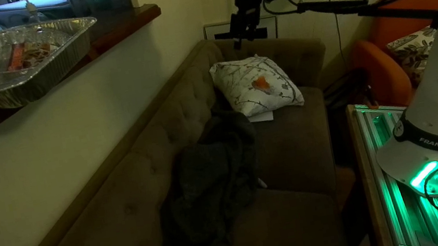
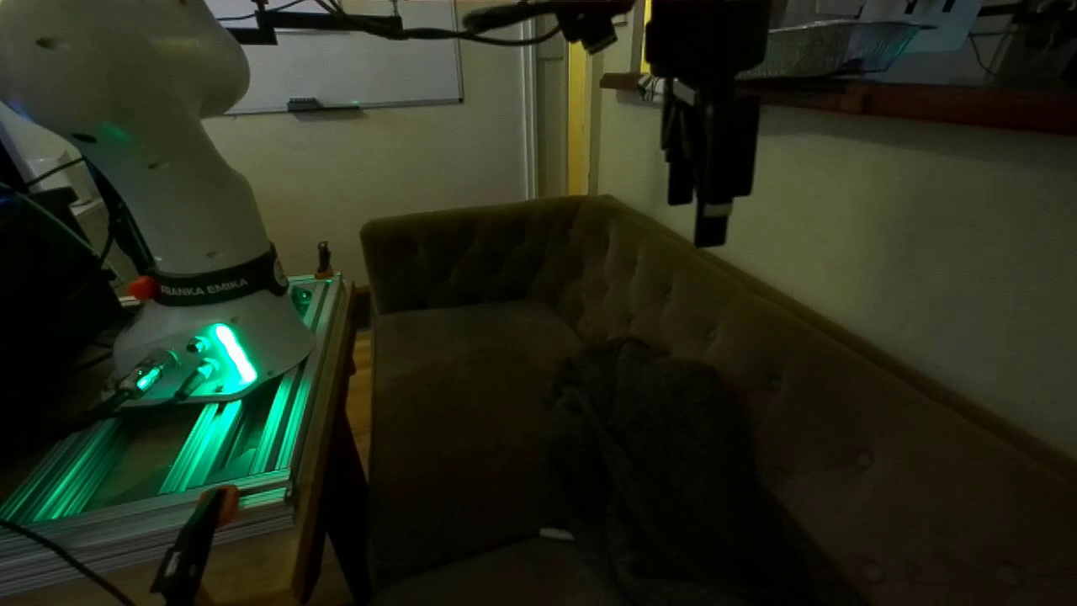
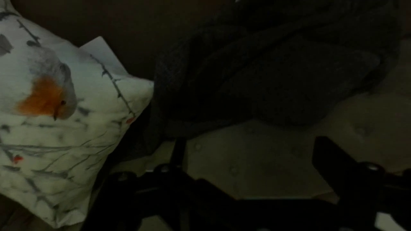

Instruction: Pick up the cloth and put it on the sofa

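Nearest, in my wrist view, I have the tool [image 3: 249, 150] hanging above the sofa [image 1: 307, 224] with its fingers [image 3: 330, 157] spread wide, well apart from the dark cloth [image 3: 276, 73], which lies lower down in a wrinkled heap across the seat [image 1: 294, 146] and up against the buttoned backrest [image 1: 124, 192]. Just beside the cloth I see the white bird-print pillow [image 1: 256, 76], a flat white piece [image 1: 261, 117] poking out at its edge. Farther off, in an exterior view, I make out an orange chair [image 1: 384, 73] near the sofa's end with a leaf-patterned pillow [image 1: 415, 47] on it, and in an exterior view a whiteboard [image 2: 353, 71] on the wall [image 2: 379, 168].
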Controlling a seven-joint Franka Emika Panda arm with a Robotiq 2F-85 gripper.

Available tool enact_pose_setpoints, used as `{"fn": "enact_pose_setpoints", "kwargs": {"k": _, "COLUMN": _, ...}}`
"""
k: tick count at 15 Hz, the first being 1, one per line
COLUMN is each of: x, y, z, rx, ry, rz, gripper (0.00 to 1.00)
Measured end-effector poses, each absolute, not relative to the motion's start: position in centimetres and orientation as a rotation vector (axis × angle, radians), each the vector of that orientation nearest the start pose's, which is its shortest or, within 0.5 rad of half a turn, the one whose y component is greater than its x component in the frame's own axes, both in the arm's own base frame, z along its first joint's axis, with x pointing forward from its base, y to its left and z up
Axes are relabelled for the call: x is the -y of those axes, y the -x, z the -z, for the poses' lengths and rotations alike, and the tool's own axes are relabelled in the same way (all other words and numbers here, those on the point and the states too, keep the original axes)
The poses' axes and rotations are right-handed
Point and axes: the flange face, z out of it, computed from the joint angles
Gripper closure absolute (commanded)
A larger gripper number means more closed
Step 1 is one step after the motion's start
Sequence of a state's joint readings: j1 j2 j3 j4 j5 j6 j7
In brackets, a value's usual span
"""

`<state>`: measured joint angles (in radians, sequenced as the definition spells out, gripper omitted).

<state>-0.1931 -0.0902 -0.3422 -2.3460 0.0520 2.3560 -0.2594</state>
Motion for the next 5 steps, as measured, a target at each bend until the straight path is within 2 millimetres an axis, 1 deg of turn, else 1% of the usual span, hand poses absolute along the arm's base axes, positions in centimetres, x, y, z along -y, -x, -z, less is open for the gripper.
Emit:
{"fn": "enact_pose_setpoints", "kwargs": {"k": 2, "x": 24.69, "y": -41.92, "z": -38.30, "rx": -0.393, "ry": 3.039, "rz": 0.082, "gripper": 0.00}}
{"fn": "enact_pose_setpoints", "kwargs": {"k": 5, "x": 24.49, "y": -41.51, "z": -38.74, "rx": -0.361, "ry": 3.031, "rz": 0.068, "gripper": 0.00}}
